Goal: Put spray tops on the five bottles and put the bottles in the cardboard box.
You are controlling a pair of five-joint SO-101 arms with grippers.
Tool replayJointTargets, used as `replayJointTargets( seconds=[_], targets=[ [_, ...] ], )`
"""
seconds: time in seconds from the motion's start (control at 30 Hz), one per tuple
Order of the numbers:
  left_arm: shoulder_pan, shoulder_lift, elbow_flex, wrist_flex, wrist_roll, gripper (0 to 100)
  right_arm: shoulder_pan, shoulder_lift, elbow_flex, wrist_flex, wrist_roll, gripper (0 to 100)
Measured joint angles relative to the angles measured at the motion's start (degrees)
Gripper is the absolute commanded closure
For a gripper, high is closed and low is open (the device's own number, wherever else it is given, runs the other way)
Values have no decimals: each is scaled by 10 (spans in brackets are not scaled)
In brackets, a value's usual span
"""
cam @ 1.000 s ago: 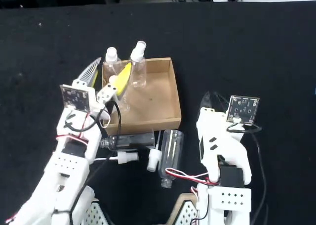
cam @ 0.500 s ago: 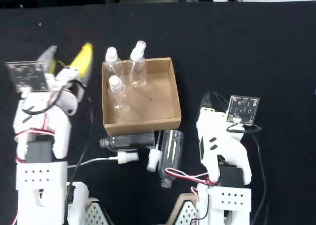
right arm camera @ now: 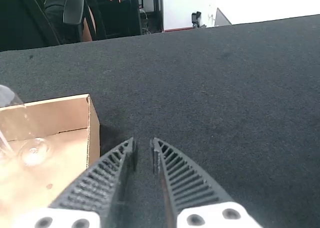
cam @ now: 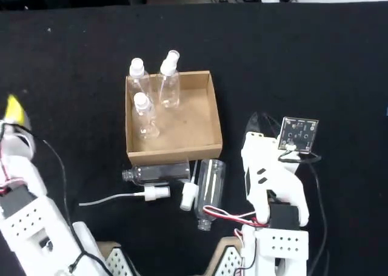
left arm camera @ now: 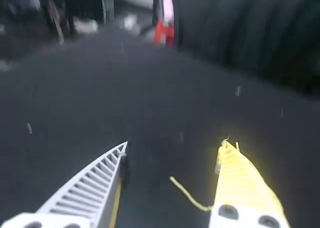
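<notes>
No readable text, no numbers, no signs (on anything here)

The left gripper [left arm camera: 175, 147] hangs over a black, matte counter [left arm camera: 150, 87] with its jaws spread wide and nothing between them. One finger is a pale grey ribbed wedge [left arm camera: 90, 188]; the other is a yellow ribbed wedge [left arm camera: 240, 183]. A thin yellow strand [left arm camera: 187, 195] curls off the yellow finger's inner side. Past the counter's far edge stands a blurred red and pale object [left arm camera: 163, 30], too blurred to identify, among dark shapes.
</notes>
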State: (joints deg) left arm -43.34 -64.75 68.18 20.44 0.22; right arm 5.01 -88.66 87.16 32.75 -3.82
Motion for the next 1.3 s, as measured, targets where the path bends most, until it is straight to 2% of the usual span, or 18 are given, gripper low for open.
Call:
replayJointTargets(
  seconds=[0.13, 0.23, 0.37, 0.53, 0.67, 0.8, 0.93, 1.13, 1.3],
  targets=[
    [21, -1, 56, 16, 0, 747, 0, 0, 0, 0, 0, 959],
    [55, -1, 58, 70, 0, 747, 0, 0, 0, 0, 4, 959],
    [114, -1, 63, 130, 4, 748, 0, 1, -4, 20, 48, 959],
    [149, -1, 123, 108, 4, 748, -37, 1, -74, 104, 123, 959],
    [151, -1, 156, 72, 4, 748, -112, 1, -152, 214, 194, 944],
    [151, -1, 164, 62, 23, 748, -206, 37, -244, 329, 239, 851],
    [96, -1, 164, 59, 80, 748, -324, 118, -315, 410, 250, 815],
    [-19, -1, 164, 20, 154, 748, -477, 281, -366, 415, 251, 815],
    [-33, -1, 164, 19, 169, 748, -555, 396, -377, 372, 251, 815]
  ],
)
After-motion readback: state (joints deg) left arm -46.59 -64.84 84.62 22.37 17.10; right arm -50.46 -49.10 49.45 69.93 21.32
